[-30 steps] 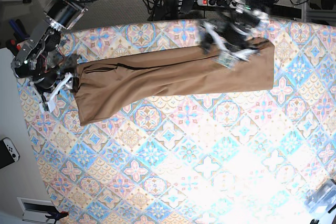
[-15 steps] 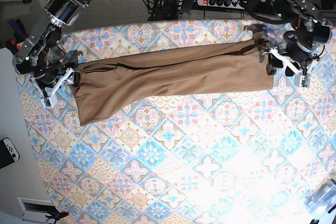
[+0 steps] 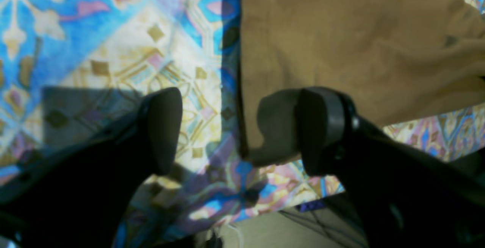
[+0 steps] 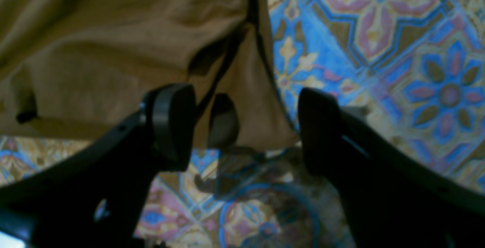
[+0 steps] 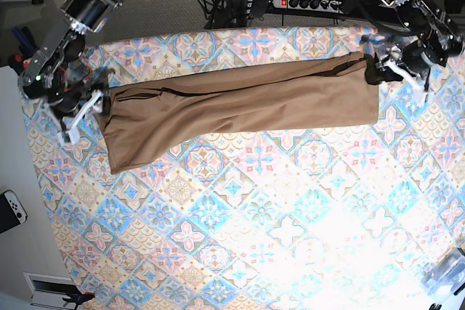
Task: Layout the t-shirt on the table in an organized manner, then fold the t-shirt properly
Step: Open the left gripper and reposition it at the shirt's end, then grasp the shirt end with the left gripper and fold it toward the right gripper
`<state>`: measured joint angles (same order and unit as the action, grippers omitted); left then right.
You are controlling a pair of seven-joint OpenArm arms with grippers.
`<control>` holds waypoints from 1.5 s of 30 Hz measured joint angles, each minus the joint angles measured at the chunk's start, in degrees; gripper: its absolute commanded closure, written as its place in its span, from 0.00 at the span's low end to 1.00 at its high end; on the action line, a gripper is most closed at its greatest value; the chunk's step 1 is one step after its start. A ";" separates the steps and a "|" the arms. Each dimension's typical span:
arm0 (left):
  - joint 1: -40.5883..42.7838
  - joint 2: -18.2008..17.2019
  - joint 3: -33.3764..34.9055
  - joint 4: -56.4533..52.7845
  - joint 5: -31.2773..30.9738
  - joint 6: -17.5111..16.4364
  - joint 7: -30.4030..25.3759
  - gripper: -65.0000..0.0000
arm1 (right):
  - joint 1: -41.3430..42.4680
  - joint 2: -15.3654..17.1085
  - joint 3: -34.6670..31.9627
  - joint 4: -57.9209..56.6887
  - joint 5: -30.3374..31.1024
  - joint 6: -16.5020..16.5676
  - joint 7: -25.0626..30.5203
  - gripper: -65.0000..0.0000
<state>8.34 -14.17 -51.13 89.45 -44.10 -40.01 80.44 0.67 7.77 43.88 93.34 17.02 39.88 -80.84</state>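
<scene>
The tan-brown t-shirt lies as a long folded strip across the far half of the patterned table. My left gripper hovers at the strip's far right corner. In the left wrist view it is open, with the t-shirt corner lying loose under its right finger. My right gripper is at the strip's left end. In the right wrist view it is open, straddling a dark-seamed corner of the t-shirt above the table.
A white surface with a game controller borders the table on the left. A power strip and cables lie behind the far edge. A clear plastic item sits at the near right corner.
My left arm swung from the middle of the t-shirt out to its right end, then to the far right corner, and its jaws widened. My right gripper drifted slightly toward the far edge.
</scene>
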 measured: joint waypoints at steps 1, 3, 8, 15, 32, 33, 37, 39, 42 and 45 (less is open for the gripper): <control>-0.07 0.04 2.16 0.00 0.35 -0.07 -0.02 0.30 | -0.39 -0.02 0.00 -0.02 -0.17 0.00 -0.17 0.38; 0.07 0.94 5.84 0.00 1.05 -0.09 -0.26 0.30 | -0.55 0.02 0.02 -0.02 -0.37 0.00 -0.31 0.38; 0.11 2.60 8.85 0.55 4.52 -0.28 -2.23 0.30 | -0.09 -0.02 0.00 0.00 0.07 0.00 0.09 0.38; 0.09 3.72 8.87 0.48 8.15 -0.28 -3.06 0.77 | -0.22 0.00 0.00 -0.02 -0.09 0.00 0.11 0.38; 5.31 11.21 5.86 26.88 12.44 -0.11 -0.76 1.00 | -0.24 0.07 0.00 0.00 -0.15 0.00 0.11 0.38; 5.14 12.07 6.01 28.39 11.76 -0.28 -1.25 1.00 | -0.24 0.02 0.00 0.00 -0.02 0.00 0.11 0.38; 5.38 14.47 8.81 29.20 13.86 -0.07 -0.57 1.00 | -0.22 0.02 0.00 0.00 -0.13 0.00 0.09 0.38; 5.29 14.88 12.33 29.20 13.53 -0.09 -0.22 1.00 | -0.24 0.00 0.00 -0.02 -0.13 0.00 0.07 0.38; 4.90 17.70 17.11 29.27 12.66 -0.09 -0.70 1.00 | -0.22 0.02 0.00 -0.02 -0.15 0.00 0.09 0.38; 4.87 19.63 21.53 29.27 12.79 -0.09 -0.66 1.00 | -0.22 0.04 0.00 0.00 -0.13 0.00 0.09 0.38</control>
<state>13.21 5.45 -29.61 118.72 -31.31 -40.10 79.79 0.45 7.81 43.88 93.34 16.88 39.88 -80.75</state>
